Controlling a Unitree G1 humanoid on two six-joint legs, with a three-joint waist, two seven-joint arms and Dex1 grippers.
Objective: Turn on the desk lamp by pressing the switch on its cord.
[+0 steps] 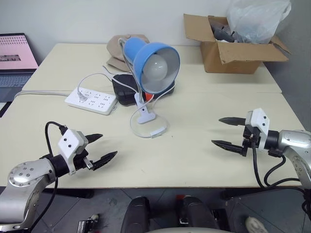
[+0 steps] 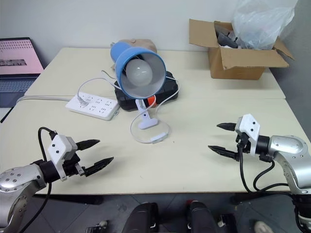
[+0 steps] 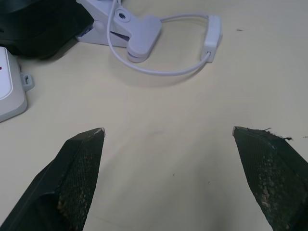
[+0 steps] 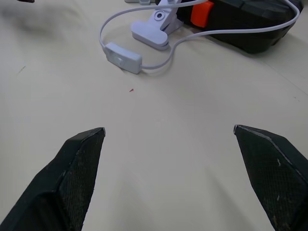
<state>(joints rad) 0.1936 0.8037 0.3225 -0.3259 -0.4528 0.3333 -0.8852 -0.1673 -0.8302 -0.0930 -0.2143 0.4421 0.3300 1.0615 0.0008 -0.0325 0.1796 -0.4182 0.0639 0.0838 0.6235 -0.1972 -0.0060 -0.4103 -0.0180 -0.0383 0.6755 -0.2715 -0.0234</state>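
Both end effectors — left (image 1: 103,147), right (image 1: 226,132) — hover low over the bench (image 1: 194,155), fingers spread wide and empty, angled inward toward the switch (image 1: 157,132) between them — lamp (image 1: 153,65) unlit

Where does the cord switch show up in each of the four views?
Left eye view: switch on the table, just in front of the lamp's white clip foot.
Right eye view, same spot.
Left wrist view, beside the clip foot.
Right wrist view.
Shared landmark: the clip foot.

Office or lab: pale desks (image 1: 204,145), laptop (image 1: 14,60), cardboard box (image 1: 233,51).
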